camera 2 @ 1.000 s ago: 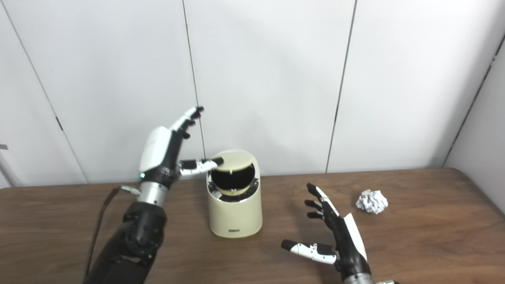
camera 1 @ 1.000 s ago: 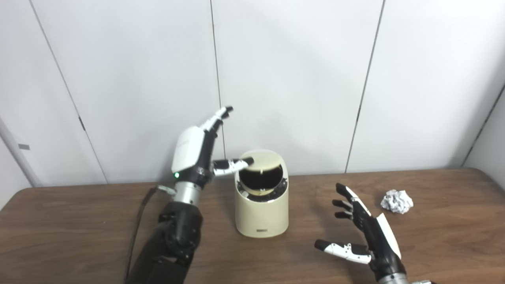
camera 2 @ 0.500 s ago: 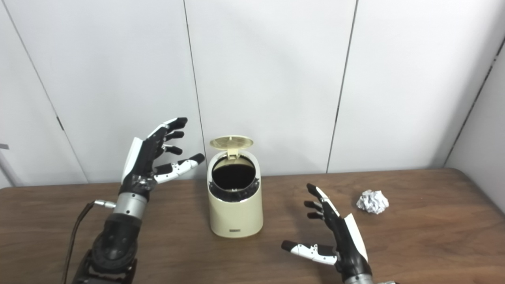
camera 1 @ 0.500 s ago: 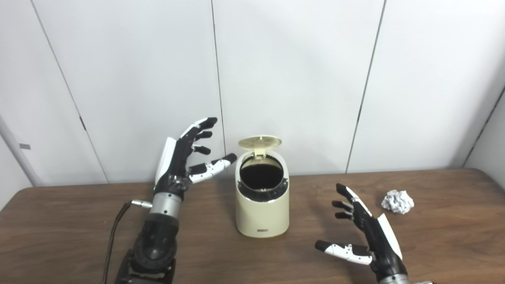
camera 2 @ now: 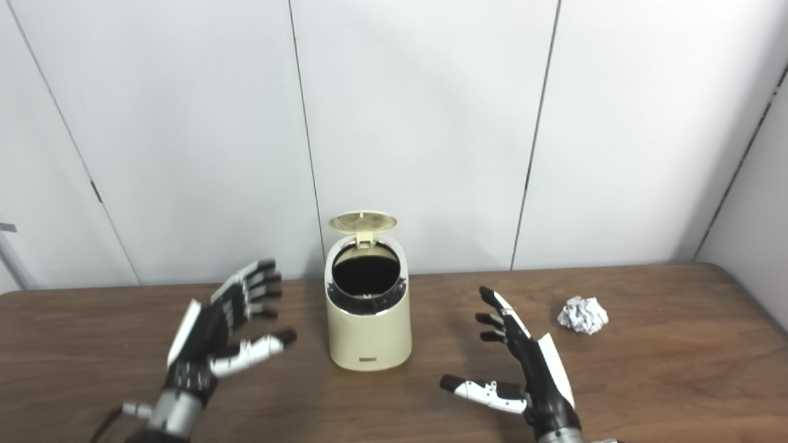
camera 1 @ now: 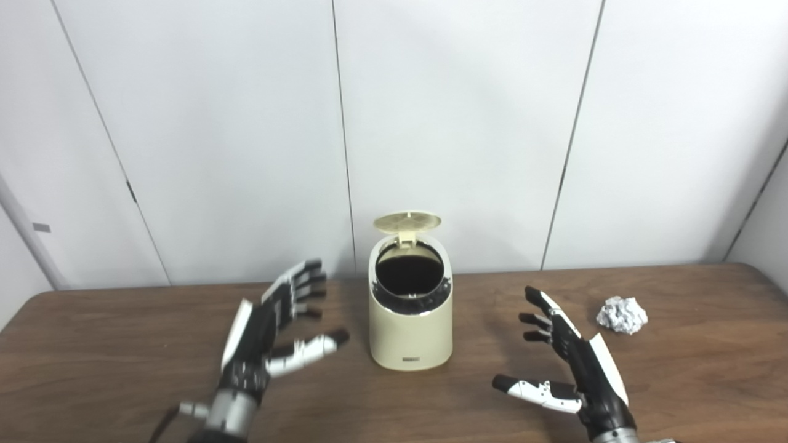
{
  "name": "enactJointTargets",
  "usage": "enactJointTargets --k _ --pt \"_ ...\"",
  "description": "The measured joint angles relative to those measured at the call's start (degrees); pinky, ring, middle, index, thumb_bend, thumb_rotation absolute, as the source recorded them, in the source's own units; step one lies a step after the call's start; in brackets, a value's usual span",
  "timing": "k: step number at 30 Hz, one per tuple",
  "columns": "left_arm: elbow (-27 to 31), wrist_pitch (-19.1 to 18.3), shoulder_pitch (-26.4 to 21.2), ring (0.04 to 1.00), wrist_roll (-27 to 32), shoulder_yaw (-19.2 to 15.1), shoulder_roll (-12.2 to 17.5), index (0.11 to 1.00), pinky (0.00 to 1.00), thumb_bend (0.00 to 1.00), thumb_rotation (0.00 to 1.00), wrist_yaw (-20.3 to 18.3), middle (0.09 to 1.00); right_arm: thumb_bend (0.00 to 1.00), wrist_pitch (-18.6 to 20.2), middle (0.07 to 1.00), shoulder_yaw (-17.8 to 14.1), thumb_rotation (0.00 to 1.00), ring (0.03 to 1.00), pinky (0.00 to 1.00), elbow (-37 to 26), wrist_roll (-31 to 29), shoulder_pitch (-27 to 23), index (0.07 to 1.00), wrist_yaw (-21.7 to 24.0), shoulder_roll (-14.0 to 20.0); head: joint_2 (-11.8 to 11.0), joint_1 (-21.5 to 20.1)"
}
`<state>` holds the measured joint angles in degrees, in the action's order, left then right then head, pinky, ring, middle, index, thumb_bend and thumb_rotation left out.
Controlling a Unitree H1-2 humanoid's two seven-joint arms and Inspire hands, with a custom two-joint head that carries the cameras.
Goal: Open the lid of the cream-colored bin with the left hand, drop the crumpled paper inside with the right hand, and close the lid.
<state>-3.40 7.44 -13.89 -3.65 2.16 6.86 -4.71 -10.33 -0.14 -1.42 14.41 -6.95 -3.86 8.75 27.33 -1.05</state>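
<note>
The cream-colored bin stands upright near the middle of the wooden table, its round lid flipped up at the back and the dark inside showing. My left hand hovers open to the left of the bin, a bit blurred, touching nothing. My right hand rests open near the front edge, right of the bin, palm turned inward. The crumpled paper lies on the table beyond and to the right of the right hand, apart from it.
The wooden table runs across the view, with a white panelled wall close behind the bin. The table's rounded right corner lies just past the paper.
The lid has swung from half open to fully up. My left hand let go of it, then dropped down and back toward the front left. The right hand stayed put.
</note>
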Motion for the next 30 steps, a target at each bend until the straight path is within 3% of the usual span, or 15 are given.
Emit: enactJointTargets --k 5,15,21,23,26,28,30 --pt "-2.06 2.88 1.42 0.777 -0.02 -0.01 -0.04 0.909 0.65 0.84 0.24 -0.10 0.830 0.86 0.10 0.909 0.00 0.35 0.809 0.71 -0.02 0.12 0.18 0.900 0.12 0.01 0.00 0.35" --pt "-2.84 3.81 1.29 0.783 -0.42 -0.41 -0.12 0.903 0.66 0.88 0.23 0.16 0.833 0.86 0.20 0.910 -0.22 0.32 0.816 0.71 0.39 0.05 0.30 0.899 0.46 0.17 -0.70 -0.61" --pt "-2.82 3.54 1.30 0.783 -0.77 -0.74 0.04 0.905 0.63 0.85 0.18 0.14 0.836 0.84 -0.86 0.890 -1.13 0.26 0.790 0.69 1.56 -0.47 0.25 0.907 0.51 0.85 -1.14 -4.48" --pt "-2.72 3.23 1.30 0.779 -0.75 -0.89 0.27 0.904 0.62 0.85 0.18 0.04 0.836 0.86 -0.51 0.897 -1.32 0.26 0.800 0.68 1.06 0.96 0.18 0.896 0.96 2.70 -1.05 -6.15" --pt "-2.45 2.74 1.32 0.775 -0.62 -1.23 0.86 0.899 0.61 0.85 0.16 -0.08 0.832 0.87 2.80 0.900 -1.89 0.41 0.846 0.74 -2.06 8.50 -0.59 0.894 1.27 7.60 -1.23 -9.22" --pt "-2.39 2.73 1.32 0.773 -0.46 -1.41 1.21 0.900 0.61 0.85 0.15 -0.17 0.833 0.87 7.03 0.913 -1.66 0.40 0.873 0.77 -5.08 15.39 -1.56 0.888 2.89 11.72 -1.49 -11.15" --pt "-2.39 2.70 1.32 0.781 -0.29 -1.47 1.25 0.900 0.62 0.85 0.13 -0.37 0.837 0.88 12.63 0.903 -1.13 0.33 0.844 0.75 -8.62 22.16 -2.64 0.864 6.53 15.67 -1.84 -12.47"
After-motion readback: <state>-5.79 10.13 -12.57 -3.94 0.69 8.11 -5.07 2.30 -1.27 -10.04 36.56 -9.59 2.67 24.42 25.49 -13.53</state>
